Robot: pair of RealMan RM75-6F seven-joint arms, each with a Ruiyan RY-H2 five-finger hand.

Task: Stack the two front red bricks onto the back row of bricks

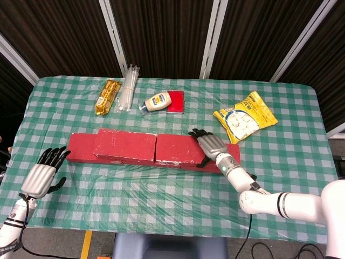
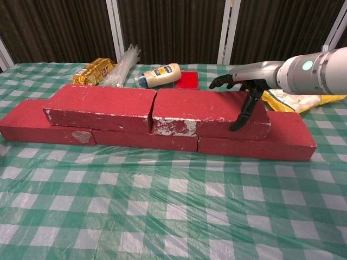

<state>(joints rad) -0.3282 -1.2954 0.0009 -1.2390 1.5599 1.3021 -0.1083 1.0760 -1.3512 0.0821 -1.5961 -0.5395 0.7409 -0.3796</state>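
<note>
Two red bricks lie end to end on top of the back row (image 2: pixel 282 138): the upper left brick (image 2: pixel 100 105) (image 1: pixel 125 144) and the upper right brick (image 2: pixel 206 111) (image 1: pixel 175 148). My right hand (image 2: pixel 241 92) (image 1: pixel 211 147) is open around the right end of the upper right brick, with fingers over its top rear edge and the thumb down its front face. A narrow seam separates the two upper bricks. My left hand (image 1: pixel 40 175) hovers at the table's front left corner, fingers spread, holding nothing; the chest view does not show it.
Behind the bricks lie a mayonnaise bottle (image 1: pixel 158 102) against a flat red box (image 1: pixel 175 101), a golden snack packet (image 1: pixel 107 96) and a bundle of clear straws (image 1: pixel 128 89). A yellow snack bag (image 1: pixel 245 116) lies to the back right, close to my right arm.
</note>
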